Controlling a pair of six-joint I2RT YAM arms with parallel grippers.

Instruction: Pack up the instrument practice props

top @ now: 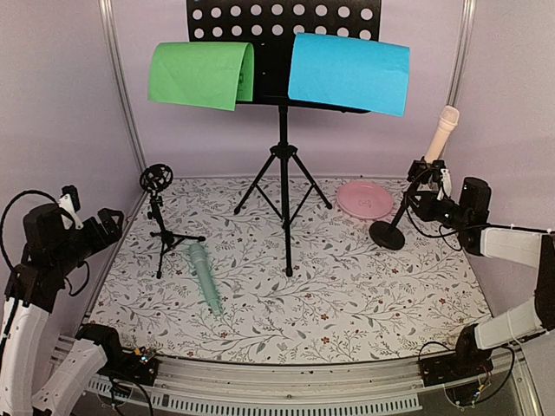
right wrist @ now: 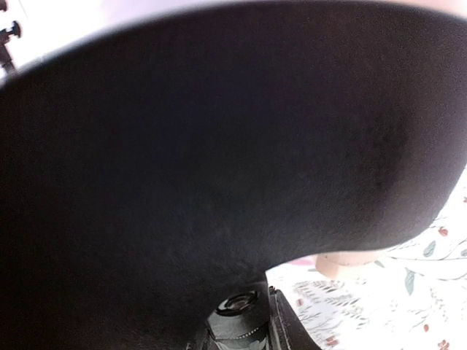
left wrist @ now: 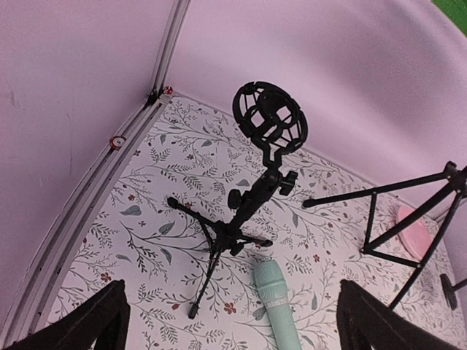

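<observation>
The black perforated music rack [top: 282,22] stands on tripod legs [top: 284,186] at the back and carries a green sheet [top: 199,74] and a blue sheet [top: 349,73]. The mint microphone [top: 205,277] lies on the mat beside a small black tripod support [top: 160,227]; both also show in the left wrist view, the mint microphone [left wrist: 277,305] and the support [left wrist: 255,197]. My left gripper [top: 106,227] is open and empty, and hangs to the left of them [left wrist: 233,321]. My right gripper [top: 422,201] grips the stem of the round-base support [top: 387,234], which holds the tilted beige microphone [top: 440,132]. The base [right wrist: 204,160] fills the right wrist view.
A round pink plate [top: 365,199] lies on the floral mat [top: 347,295] just behind the round base. Metal frame posts [top: 121,87] and pink walls close in the sides and back. The rack's tripod legs spread over the mat's middle back.
</observation>
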